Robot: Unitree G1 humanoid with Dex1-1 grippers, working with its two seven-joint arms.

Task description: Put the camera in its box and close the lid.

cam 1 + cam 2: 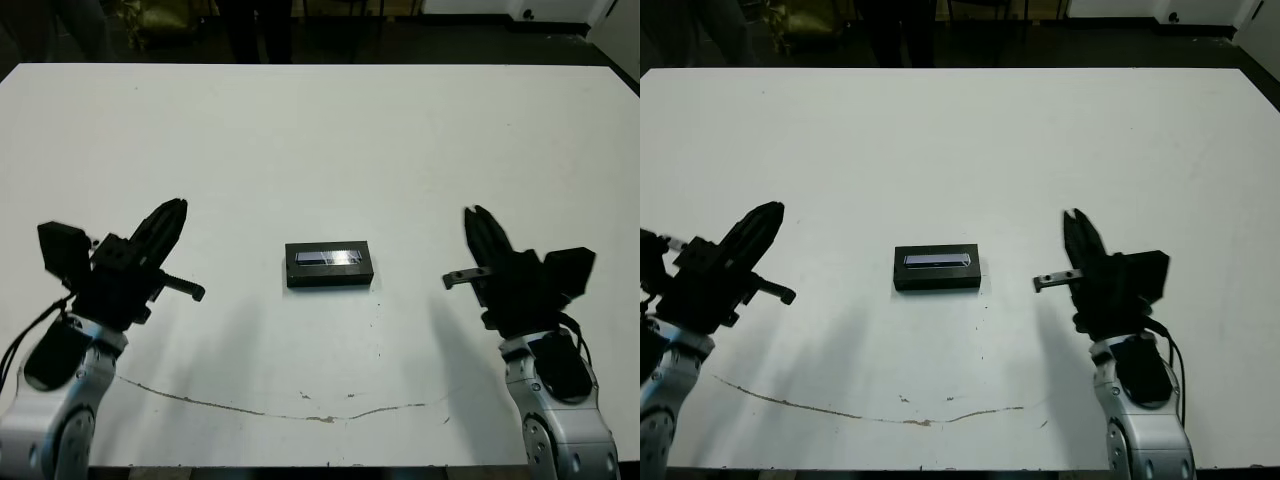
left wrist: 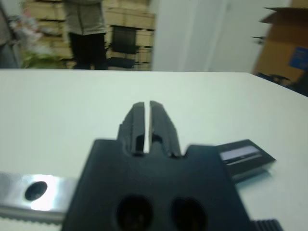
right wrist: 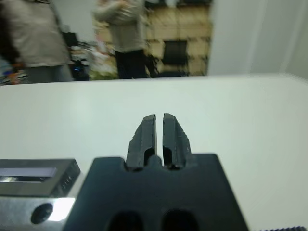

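Note:
At the table's middle lies a small black box [image 1: 330,279] with the lid [image 1: 329,251] flat on top of it, its silver-grey strip facing up. The camera is not visible anywhere. My left gripper [image 1: 178,208] hovers to the left of the box, shut and holding nothing. My right gripper [image 1: 475,215] hovers to the box's right, also shut and holding nothing. Each stands about a hand's width from the box. The left wrist view shows the shut fingers [image 2: 138,120] with the box [image 2: 245,156] off to one side. In the right wrist view the box [image 3: 38,175] lies beside the shut fingers [image 3: 169,132].
A thin dark crack line [image 1: 250,408] runs along the table near its front edge. Beyond the far edge, people [image 3: 126,33] stand before shelves and a chair [image 2: 121,45]. White tabletop [image 1: 320,150] stretches around the box on all sides.

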